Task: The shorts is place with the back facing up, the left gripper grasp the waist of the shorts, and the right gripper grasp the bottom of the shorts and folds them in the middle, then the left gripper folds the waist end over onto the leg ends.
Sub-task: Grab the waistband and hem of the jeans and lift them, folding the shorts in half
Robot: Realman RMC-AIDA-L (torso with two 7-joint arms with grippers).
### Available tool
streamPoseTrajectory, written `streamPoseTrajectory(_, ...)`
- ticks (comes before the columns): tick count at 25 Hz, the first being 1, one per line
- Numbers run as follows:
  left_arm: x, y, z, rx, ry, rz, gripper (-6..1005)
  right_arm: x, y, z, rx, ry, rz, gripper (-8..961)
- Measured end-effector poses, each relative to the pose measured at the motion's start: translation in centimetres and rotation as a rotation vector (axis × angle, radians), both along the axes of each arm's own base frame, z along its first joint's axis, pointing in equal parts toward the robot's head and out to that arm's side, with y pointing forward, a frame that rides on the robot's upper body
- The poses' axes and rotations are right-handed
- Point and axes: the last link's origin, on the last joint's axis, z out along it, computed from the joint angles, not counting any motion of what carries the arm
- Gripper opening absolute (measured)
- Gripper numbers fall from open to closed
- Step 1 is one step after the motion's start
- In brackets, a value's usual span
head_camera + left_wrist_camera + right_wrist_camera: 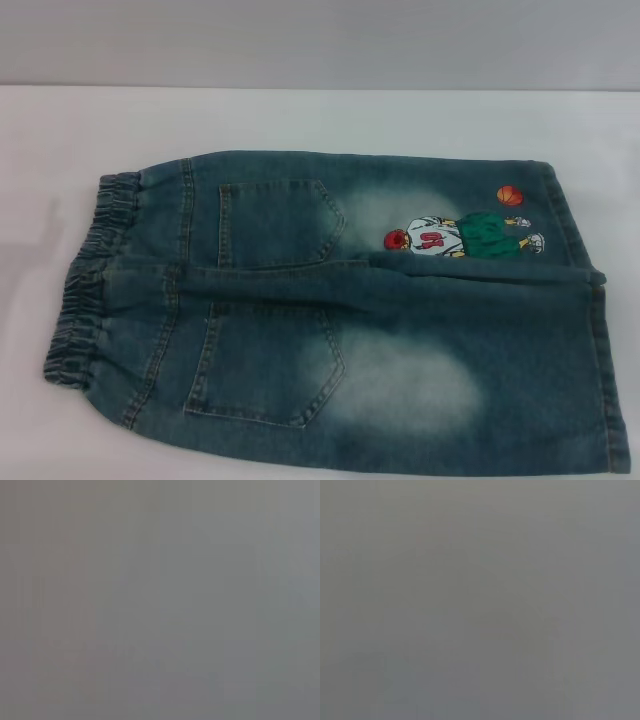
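Note:
Blue denim shorts (330, 310) lie flat on the white table (320, 120) in the head view, back pockets facing up. The elastic waist (85, 290) is at the left and the leg ends (590, 330) are at the right. A cartoon basketball-player print (460, 238) shows on the far leg. Neither gripper appears in the head view. Both wrist views show only a plain grey field with nothing to make out.
Bare white tabletop surrounds the shorts on the far side and at the left. A grey wall (320, 40) rises behind the table's far edge. The shorts' near right corner runs close to the picture's lower edge.

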Motion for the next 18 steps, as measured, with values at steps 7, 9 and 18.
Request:
streamPoseTrajectory(7, 4.4, 3.1, 0.3, -0.401, -0.168, -0.311, 726, 1.4, -1.3, 2.5, 0.023, -0.074, 0.027, 492)
streamPoseTrajectory(9, 5.4, 3.6, 0.5, -0.507, -0.215, -0.358, 725, 1.8, -1.4, 3.6, -0.008, -0.09, 0.06, 492)
streamPoseTrajectory(18, 7.5, 4.6, 3.2, -0.972, -0.276, -0.322, 720, 2.8, -3.2, 4.6, 0.012, -0.108, 0.068, 491)
